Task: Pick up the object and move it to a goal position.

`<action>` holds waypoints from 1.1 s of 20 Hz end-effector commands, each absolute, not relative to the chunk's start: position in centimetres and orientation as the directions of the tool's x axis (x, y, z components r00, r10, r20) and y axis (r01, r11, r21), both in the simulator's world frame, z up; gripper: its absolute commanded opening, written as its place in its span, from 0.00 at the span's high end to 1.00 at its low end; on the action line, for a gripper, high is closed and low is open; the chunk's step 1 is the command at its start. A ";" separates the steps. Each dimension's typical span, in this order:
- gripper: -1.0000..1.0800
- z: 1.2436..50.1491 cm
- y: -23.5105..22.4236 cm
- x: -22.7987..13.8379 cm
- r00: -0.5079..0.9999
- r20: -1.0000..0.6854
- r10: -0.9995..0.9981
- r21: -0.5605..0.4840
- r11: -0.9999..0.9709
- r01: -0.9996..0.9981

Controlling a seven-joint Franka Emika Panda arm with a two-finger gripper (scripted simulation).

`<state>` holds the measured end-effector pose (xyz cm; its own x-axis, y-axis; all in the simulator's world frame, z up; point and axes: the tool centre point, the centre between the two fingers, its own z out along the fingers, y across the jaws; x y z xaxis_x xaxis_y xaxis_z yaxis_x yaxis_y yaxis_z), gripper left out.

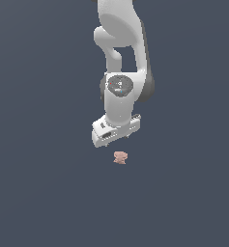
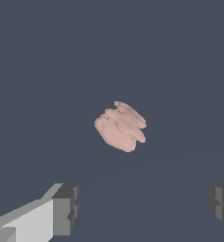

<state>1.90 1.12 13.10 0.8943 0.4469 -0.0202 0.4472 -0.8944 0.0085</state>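
Your gripper [image 1: 117,138] hangs at frame center, its 2 fingers [image 2: 66,208] spread wide (nothing held); the object [image 1: 120,157] lies just below, untouched.

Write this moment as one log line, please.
phase: approach | pincer: open, empty | object: ungrasped, apart from fingers

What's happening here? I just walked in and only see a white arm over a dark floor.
A white Panda arm is reaching down toward a small lumpy pinkish-tan object lying on the plain dark surface. Its gripper hangs just above the object with fingers spread wide apart, not touching it. Nothing has been grasped yet, so the pickup is not yet done.
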 end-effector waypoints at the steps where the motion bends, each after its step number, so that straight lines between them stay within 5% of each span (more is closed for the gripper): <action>1: 0.04 12.7 1.3 2.1 0.858 -0.021 0.513 0.008 -0.858 0.513; 22: 0.04 9.5 2.7 4.1 0.412 -0.010 0.911 -0.002 -0.412 0.911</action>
<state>3.95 2.61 9.73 0.4503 0.8928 -0.0121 0.8929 -0.4503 -0.0015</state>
